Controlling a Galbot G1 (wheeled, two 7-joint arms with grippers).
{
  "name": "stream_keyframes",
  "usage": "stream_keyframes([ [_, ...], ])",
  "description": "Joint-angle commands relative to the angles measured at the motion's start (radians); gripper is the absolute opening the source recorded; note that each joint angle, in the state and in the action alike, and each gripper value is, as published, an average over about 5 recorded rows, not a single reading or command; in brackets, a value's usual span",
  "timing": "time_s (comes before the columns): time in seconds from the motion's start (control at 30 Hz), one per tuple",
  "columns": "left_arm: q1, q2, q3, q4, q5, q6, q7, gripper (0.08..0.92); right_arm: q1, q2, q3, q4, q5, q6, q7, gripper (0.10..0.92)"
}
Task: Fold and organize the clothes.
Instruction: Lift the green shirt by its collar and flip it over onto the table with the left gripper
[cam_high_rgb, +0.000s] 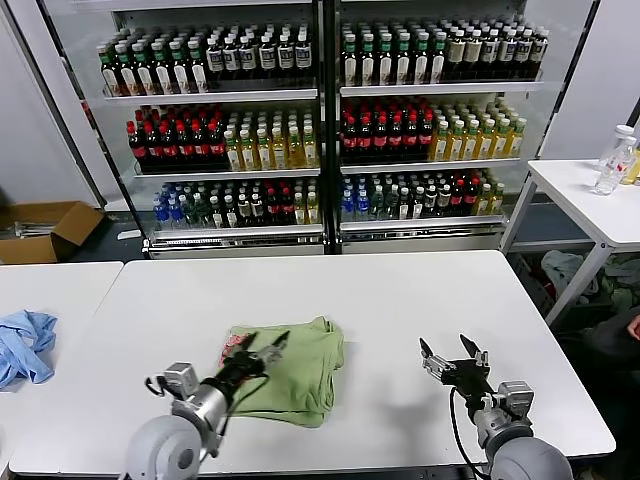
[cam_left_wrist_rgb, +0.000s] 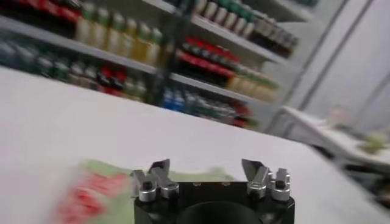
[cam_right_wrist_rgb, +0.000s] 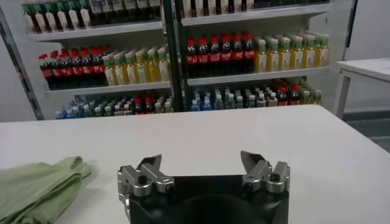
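The sage-green shirt (cam_high_rgb: 295, 375) lies folded into a rough rectangle on the white table (cam_high_rgb: 400, 300), with its red-and-white patch (cam_high_rgb: 232, 347) at the left edge. My left gripper (cam_high_rgb: 262, 350) is open and empty, just above the shirt's left part near the patch. In the left wrist view the shirt (cam_left_wrist_rgb: 109, 176) and patch (cam_left_wrist_rgb: 85, 198) show beyond the open left gripper (cam_left_wrist_rgb: 207, 173). My right gripper (cam_high_rgb: 450, 355) is open and empty over bare table, to the right of the shirt. The right wrist view shows the shirt's edge (cam_right_wrist_rgb: 36, 185) off to one side of the right gripper (cam_right_wrist_rgb: 201, 165).
A light blue garment (cam_high_rgb: 25, 345) lies on a second table at the left. Drink-bottle shelves (cam_high_rgb: 320, 120) stand behind. A side table (cam_high_rgb: 590, 195) with a bottle is at the far right. A cardboard box (cam_high_rgb: 45, 230) sits on the floor at the left.
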Motion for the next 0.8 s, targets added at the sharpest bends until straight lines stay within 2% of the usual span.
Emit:
stream_keyframes([
  [0.03, 0.030, 0.033, -0.093, 0.169, 0.168, -0.019, -0.025, 0.819, 0.002, 0.000, -0.001, -0.002, 0.001, 0.008, -0.004, 0.823],
  [0.23, 0.057, 0.009, -0.078, 0.117, -0.018, 0.053, 0.033, 0.822, -0.001, -0.006, 0.002, 0.008, 0.003, 0.009, -0.004, 0.823],
  [0.33, 0.060, -0.003, -0.078, 0.092, -0.101, 0.068, 0.055, 0.782, -0.001, -0.008, 0.006, 0.011, 0.005, 0.009, -0.003, 0.823],
  [0.8, 0.008, -0.039, -0.164, 0.189, -0.533, 0.091, 0.069, 0.377, -0.031, -0.005, 0.028, 0.027, 0.008, 0.014, -0.001, 0.823],
])
